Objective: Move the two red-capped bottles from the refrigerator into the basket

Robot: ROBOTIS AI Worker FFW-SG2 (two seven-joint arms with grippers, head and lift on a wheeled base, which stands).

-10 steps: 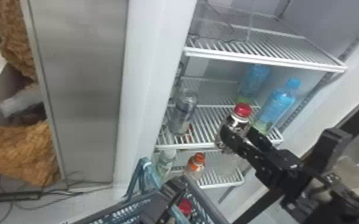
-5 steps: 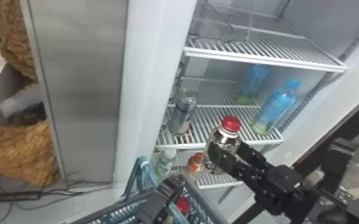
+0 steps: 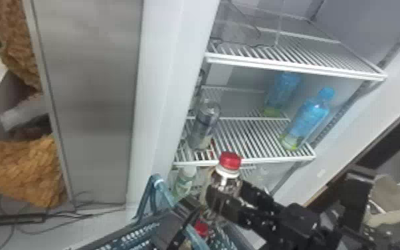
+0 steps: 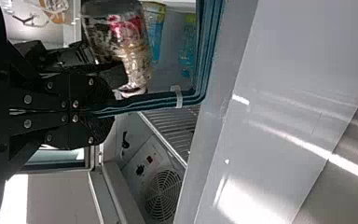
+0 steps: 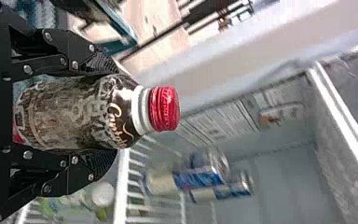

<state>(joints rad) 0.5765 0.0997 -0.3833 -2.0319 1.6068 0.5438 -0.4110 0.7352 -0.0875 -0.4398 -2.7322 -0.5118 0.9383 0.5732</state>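
Observation:
My right gripper point(image 3: 227, 196) is closed around a red-capped bottle point(image 3: 230, 161), held upright just outside the refrigerator and above the basket's edge. In the right wrist view both fingers of the right gripper point(image 5: 109, 109) press the sides of that bottle point(image 5: 74, 114), its red cap facing away from the wrist. A second red cap point(image 3: 201, 228) shows low in the basket point(image 3: 123, 239). At the basket's handle is my left gripper point(image 3: 189, 212); in the left wrist view the left gripper point(image 4: 103, 112) is shut on the blue-green handle point(image 4: 154, 100).
Inside the refrigerator, blue-capped bottles point(image 3: 309, 116) stand at the right of the middle shelf point(image 3: 242, 162) and cans point(image 3: 205, 124) at its left. A white-capped bottle point(image 3: 184, 181) is on the lower level. The refrigerator's side wall point(image 3: 162, 99) rises left of the shelves.
My right gripper has carried the red-capped bottle left and down, away from the middle shelf and closer to the basket. The left gripper has stayed nearly in place at the handle.

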